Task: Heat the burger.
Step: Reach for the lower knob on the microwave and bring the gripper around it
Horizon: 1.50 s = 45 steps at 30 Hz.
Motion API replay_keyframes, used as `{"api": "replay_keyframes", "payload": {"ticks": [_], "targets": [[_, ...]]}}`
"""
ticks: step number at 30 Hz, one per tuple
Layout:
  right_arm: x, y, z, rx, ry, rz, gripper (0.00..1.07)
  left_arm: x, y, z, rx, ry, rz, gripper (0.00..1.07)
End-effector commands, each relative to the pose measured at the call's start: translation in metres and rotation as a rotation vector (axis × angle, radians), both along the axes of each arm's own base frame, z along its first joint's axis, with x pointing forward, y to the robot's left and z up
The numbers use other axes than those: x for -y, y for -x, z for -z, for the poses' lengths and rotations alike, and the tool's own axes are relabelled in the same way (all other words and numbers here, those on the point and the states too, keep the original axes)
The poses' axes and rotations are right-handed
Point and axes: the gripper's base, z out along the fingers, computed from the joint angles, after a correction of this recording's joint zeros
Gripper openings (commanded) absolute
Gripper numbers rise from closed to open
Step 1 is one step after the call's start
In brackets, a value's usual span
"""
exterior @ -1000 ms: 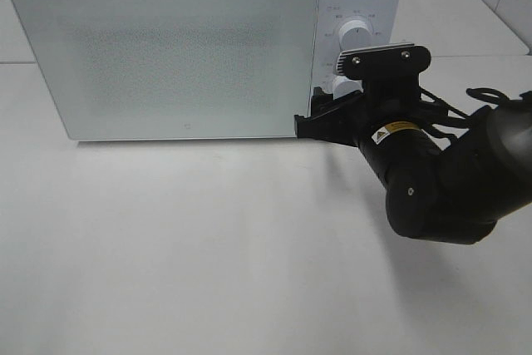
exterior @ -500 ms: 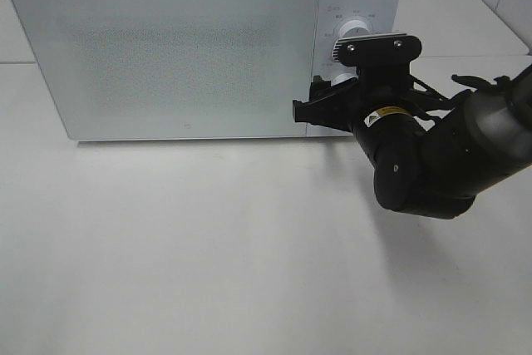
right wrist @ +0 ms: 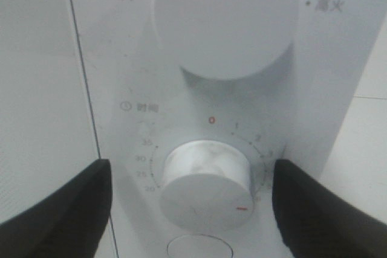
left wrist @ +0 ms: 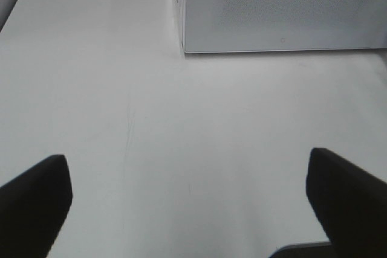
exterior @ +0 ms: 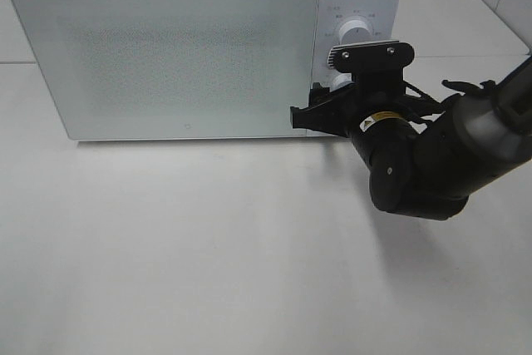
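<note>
white table | carries: white microwave, door shut

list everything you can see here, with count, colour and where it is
microwave: 1, white, at the back of the table, frosted door shut
upper knob: 1, white, top of the microwave's control panel
timer knob: 1, white with a red mark, below the upper knob
table: 1, white, under everything
burger: none visible in any view
right gripper: 1, black, open, fingers either side of the timer knob, not touching it
left gripper: 1, black, open, over the table in front of the microwave
</note>
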Motion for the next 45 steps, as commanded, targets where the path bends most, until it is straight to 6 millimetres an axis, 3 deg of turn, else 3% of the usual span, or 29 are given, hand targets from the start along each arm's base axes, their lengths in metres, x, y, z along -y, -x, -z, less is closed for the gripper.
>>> {"api": "replay_keyframes", "payload": {"ticks": [1, 4, 6, 7, 9, 12, 19, 23, 26, 27, 28, 30, 31, 33, 42, 43, 44, 45], "targets": [[-0.002, -0.004, -0.005, 0.029, -0.013, -0.010, 0.55, 0.000, 0.002, 0.000, 0.026, 0.006, 0.005, 0.98], [-0.002, -0.004, -0.005, 0.029, -0.013, -0.010, 0.50, 0.000, 0.002, 0.000, 0.026, 0.006, 0.005, 0.98], [-0.002, -0.004, -0.005, 0.029, -0.013, -0.010, 0.25, 0.000, 0.002, 0.000, 0.026, 0.006, 0.005, 0.98], [-0.002, -0.004, -0.005, 0.029, -0.013, -0.010, 0.25, 0.000, 0.002, 0.000, 0.026, 0.006, 0.005, 0.98], [-0.002, -0.004, -0.005, 0.030, -0.011, -0.014, 0.08, 0.000, 0.002, 0.000, 0.026, 0.006, 0.005, 0.98], [-0.002, -0.004, -0.005, 0.030, -0.011, -0.014, 0.00, 0.000, 0.002, 0.000, 0.026, 0.006, 0.005, 0.98], [-0.003, -0.004, -0.006, 0.042, -0.027, -0.020, 0.00, 0.000, 0.002, 0.000, 0.026, 0.006, 0.005, 0.98], [-0.007, -0.004, -0.009, 0.061, -0.124, -0.049, 0.00, 0.000, 0.002, 0.000, 0.026, 0.006, 0.005, 0.98], [-0.012, -0.004, -0.011, 0.069, -0.280, -0.067, 0.00, 0.000, 0.002, 0.000, 0.026, 0.006, 0.005, 0.98], [-0.014, -0.004, -0.013, 0.068, -0.408, -0.075, 0.00, 0.000, 0.002, 0.000, 0.026, 0.006, 0.005, 0.98], [-0.014, -0.004, -0.013, 0.068, -0.408, -0.075, 0.00, 0.000, 0.002, 0.000, 0.026, 0.006, 0.005, 0.98], [-0.018, -0.003, -0.014, 0.025, -0.657, -0.071, 0.00, 0.000, 0.002, 0.000, 0.026, 0.006, 0.005, 0.98], [-0.018, -0.003, -0.014, 0.025, -0.657, -0.071, 0.00, 0.000, 0.002, 0.000, 0.026, 0.006, 0.005, 0.98], [-0.021, -0.002, -0.014, -0.020, -0.860, -0.062, 0.00, 0.000, 0.002, 0.000, 0.026, 0.006, 0.005, 0.98], [-0.023, -0.002, -0.014, -0.114, -1.284, 0.009, 0.00, 0.000, 0.002, 0.000, 0.026, 0.006, 0.005, 0.98], [-0.023, -0.002, -0.014, -0.145, -1.419, 0.042, 0.00, 0.000, 0.002, 0.000, 0.026, 0.006, 0.005, 0.98], [-0.023, -0.002, -0.014, -0.145, -1.419, 0.042, 0.00, 0.000, 0.002, 0.000, 0.026, 0.006, 0.005, 0.98], [-0.023, -0.002, -0.014, -0.169, -1.524, 0.069, 0.00, 0.000, 0.002, 0.000, 0.026, 0.006, 0.005, 0.98]]}}
